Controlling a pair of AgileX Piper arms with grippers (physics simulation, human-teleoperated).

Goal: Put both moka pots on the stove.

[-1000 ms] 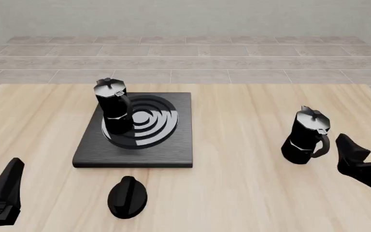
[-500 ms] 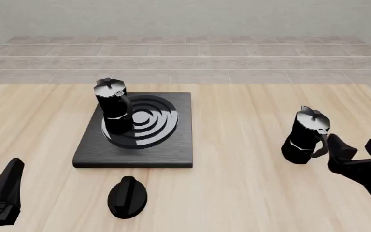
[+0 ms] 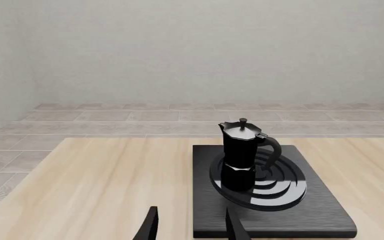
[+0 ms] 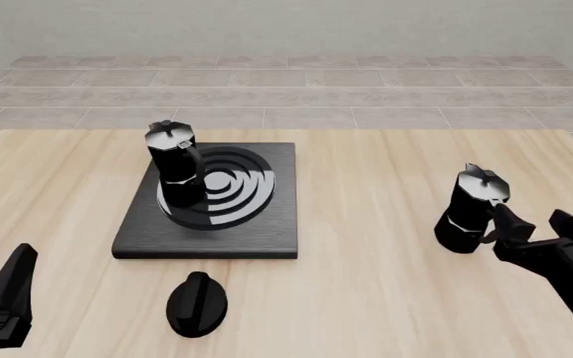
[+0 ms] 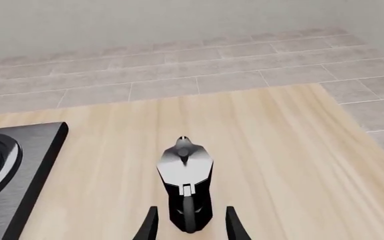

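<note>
One moka pot stands upright on the left part of the stove, over its burner rings. The other moka pot stands on the wooden table at the right, handle toward my right arm. My right gripper is open just behind that handle. In the right wrist view that moka pot sits close ahead, and its handle lies between the open fingers. My left gripper rests open at the near left, away from everything. Its wrist view shows the stove and the moka pot on it.
A low black oval knob lies on the table in front of the stove's near edge. The table's right edge runs well away from the right moka pot. A corner of the stove shows in the right wrist view.
My right gripper has moved forward and left toward the right moka pot, and its fingers now flank the handle. Both pots and the left arm have stayed still.
</note>
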